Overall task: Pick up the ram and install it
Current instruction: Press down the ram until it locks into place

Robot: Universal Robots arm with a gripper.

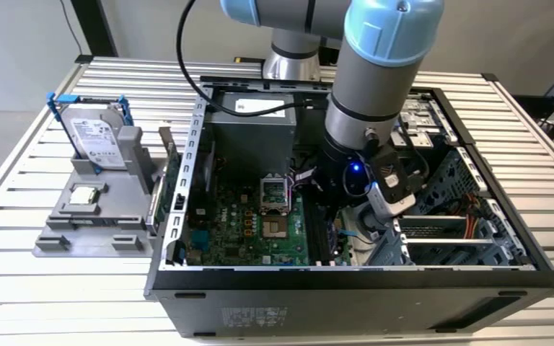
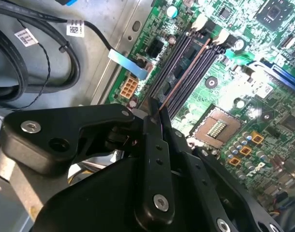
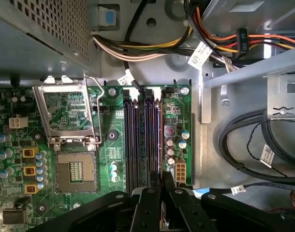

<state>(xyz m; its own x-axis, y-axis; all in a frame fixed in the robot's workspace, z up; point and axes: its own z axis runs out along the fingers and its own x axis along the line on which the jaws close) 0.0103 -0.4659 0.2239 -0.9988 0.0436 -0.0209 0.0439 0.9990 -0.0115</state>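
Right now I am holding the end effector inside the case, pinched narrowly on the ram, which is sitting edge-on along the slots beside the socket. My worry is misalignment: if the stick is tilting or sitting off the slot's groove, pressing could jam it, bend the board, or leave one end unlatched.

The gripper looks like matt black plastic with bright metal screws. The motherboard is glossy green, its slots dark plastic. Bare grey sheet metal forms the case, and at nine o'clock from it a matt grey plastic stand sits on the ribbed, brushed-metal table.
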